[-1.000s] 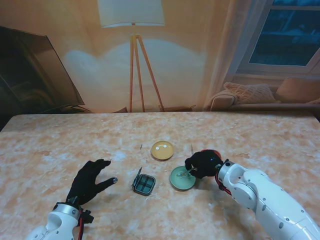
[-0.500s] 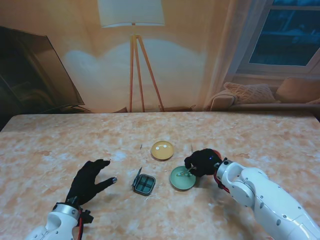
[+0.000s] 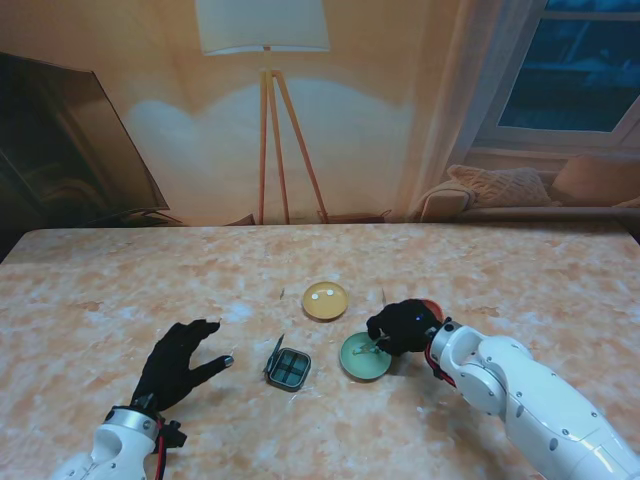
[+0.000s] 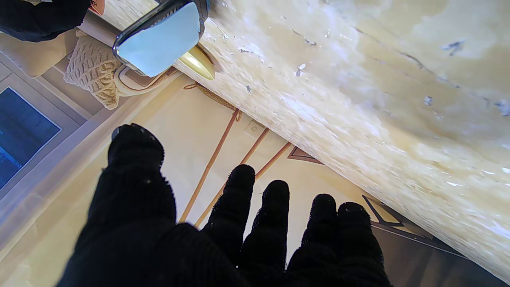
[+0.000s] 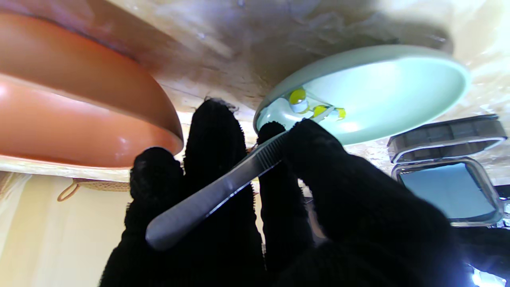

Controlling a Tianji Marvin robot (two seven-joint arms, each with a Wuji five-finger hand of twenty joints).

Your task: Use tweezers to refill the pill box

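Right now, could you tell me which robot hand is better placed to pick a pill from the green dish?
The right robot hand: it holds the tweezers over the green dish.

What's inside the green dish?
Inside the round pale green dish lie small yellow-and-white capsules, with the metal tweezers' tips reaching in among them. The black-gloved right hand covers part of the dish, so an exact count is hidden.
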